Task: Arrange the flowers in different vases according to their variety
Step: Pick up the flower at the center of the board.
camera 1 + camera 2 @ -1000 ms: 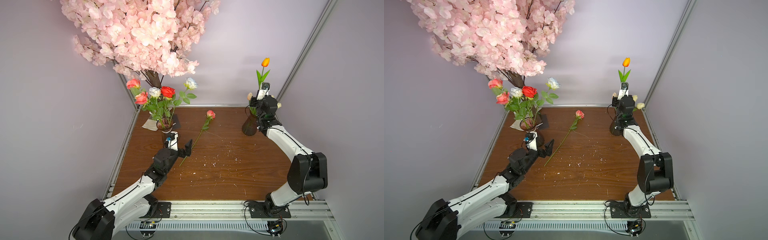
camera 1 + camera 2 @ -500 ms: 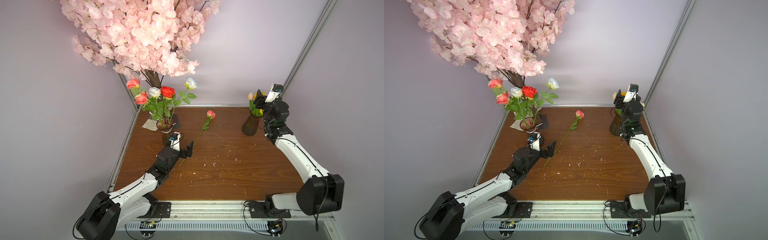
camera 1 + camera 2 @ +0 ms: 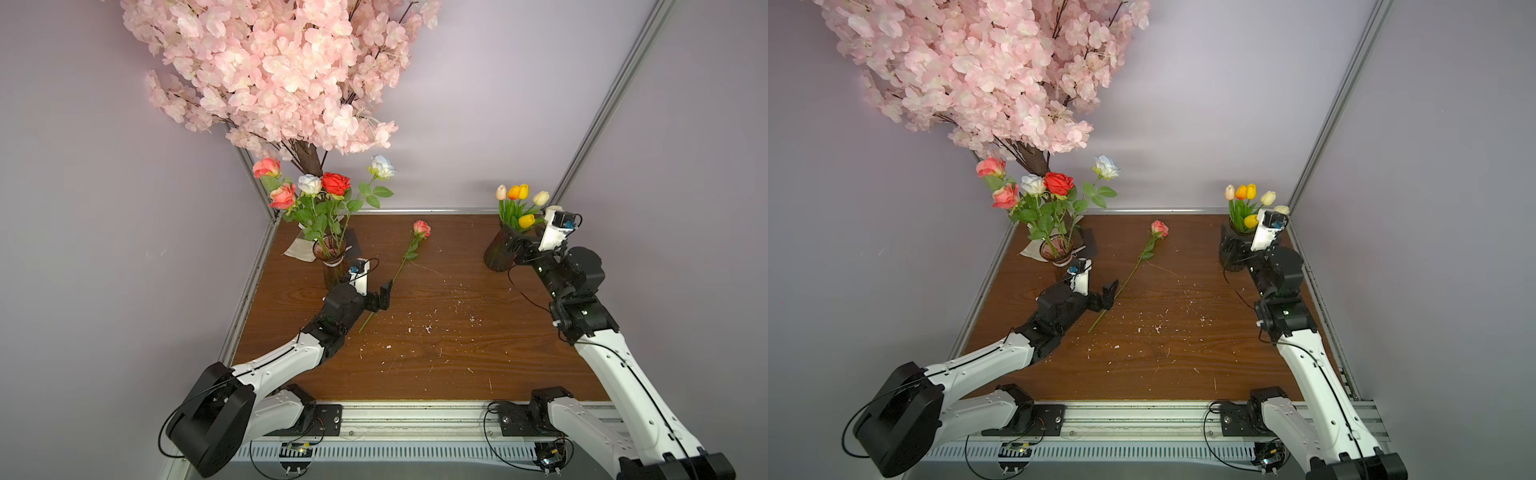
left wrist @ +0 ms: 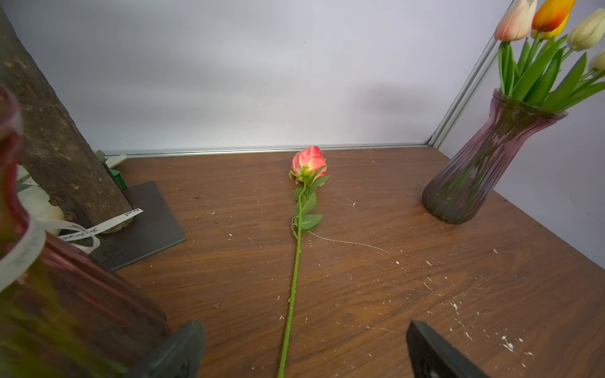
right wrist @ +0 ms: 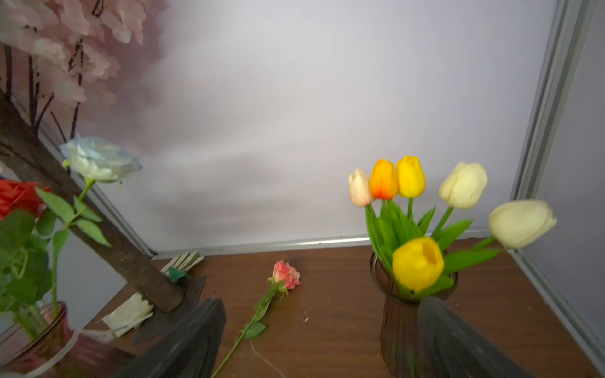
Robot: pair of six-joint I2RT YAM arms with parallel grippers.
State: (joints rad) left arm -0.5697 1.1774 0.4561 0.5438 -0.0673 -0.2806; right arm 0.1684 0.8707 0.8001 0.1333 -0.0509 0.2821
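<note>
One pink-coral rose [image 3: 422,228] [image 3: 1159,228] lies loose on the wooden table, its stem running toward my left gripper [image 3: 374,296] [image 4: 304,356]. That gripper is open and low over the table, with the stem [image 4: 293,294] between its fingers, untouched. Several roses [image 3: 328,187] stand in the left maroon vase [image 3: 332,266] [image 3: 1059,254]. Several tulips [image 3: 517,199] [image 5: 409,183], an orange one among them, stand in the right maroon vase [image 3: 496,253] [image 4: 474,170]. My right gripper [image 3: 519,251] [image 5: 324,347] is open and empty, right beside that vase.
The pink blossom tree's trunk [image 3: 309,160] [image 4: 59,147] stands on a dark base plate [image 4: 147,225] in the back left corner, just behind the rose vase. Purple walls close in the back and both sides. White crumbs [image 3: 428,328] dot the table [image 3: 436,361].
The right gripper held the orange tulip high over the right vase; the tulip now stands in that vase. The gripper has opened, dropped and drawn back. The left gripper edged forward over the stem.
</note>
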